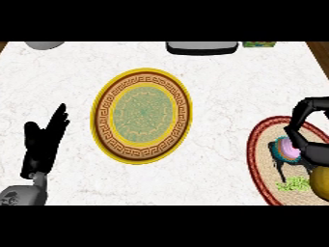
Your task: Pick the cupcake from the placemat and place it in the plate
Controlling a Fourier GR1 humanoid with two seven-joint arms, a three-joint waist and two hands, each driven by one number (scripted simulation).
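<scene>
We find the cupcake point(290, 147) still on the placemat point(263, 144), our right hand point(315, 144) curled around it. Lift and transfer to the plate point(141, 116) remain. Our left hand point(44, 140) rests open.

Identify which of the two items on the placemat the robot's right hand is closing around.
The cupcake, with pink frosting, sits between the right hand's fingers; the yellow lemon lies nearer the view's bottom, untouched.

This was a kitchen: a white marble worktop point(231, 87) carried an ornate yellow plate point(142, 116), a woven placemat point(263, 144), a lemon point(326, 183), and dishes at the far edge.
</scene>
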